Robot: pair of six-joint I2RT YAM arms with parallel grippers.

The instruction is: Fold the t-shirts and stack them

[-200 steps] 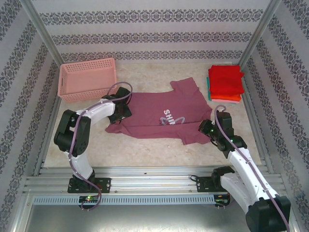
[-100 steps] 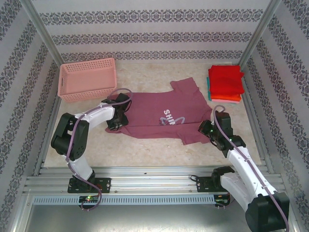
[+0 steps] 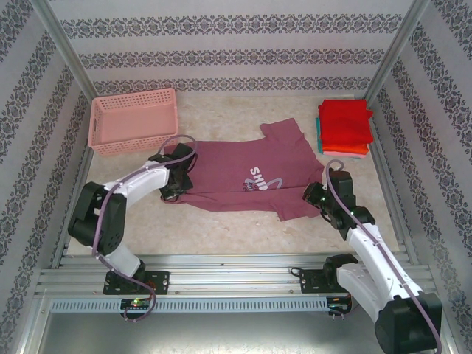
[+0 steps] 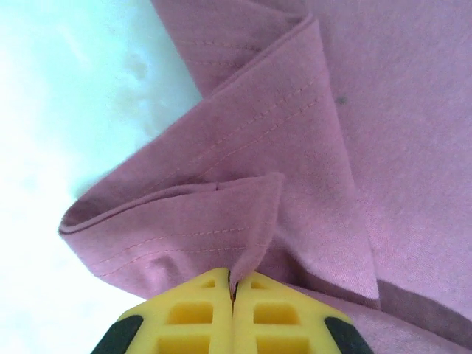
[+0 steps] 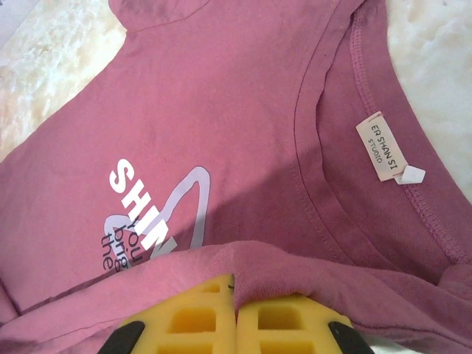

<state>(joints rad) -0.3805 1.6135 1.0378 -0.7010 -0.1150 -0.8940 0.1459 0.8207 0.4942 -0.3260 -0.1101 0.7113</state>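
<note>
A maroon-plum t-shirt (image 3: 243, 173) with a white "SHINE" print lies partly folded on the table's middle. My left gripper (image 3: 179, 179) sits at its left hem, shut on a pinch of hemmed cloth (image 4: 251, 221) between yellow pads (image 4: 199, 313). My right gripper (image 3: 316, 196) is at the shirt's right end, shut on a fold of the same shirt (image 5: 243, 269), near the collar and its label (image 5: 382, 146). A stack of folded red, orange and teal t-shirts (image 3: 344, 127) rests at the back right.
A pink lattice basket (image 3: 134, 120) stands at the back left. Patterned walls enclose the table on three sides, with metal posts (image 3: 391, 55) at the back corners. Bare tabletop (image 3: 221, 225) lies between the shirt and the arm bases.
My left gripper has moved a little toward the shirt's left hem and closed on the cloth. The right arm has held still, keeping its grip.
</note>
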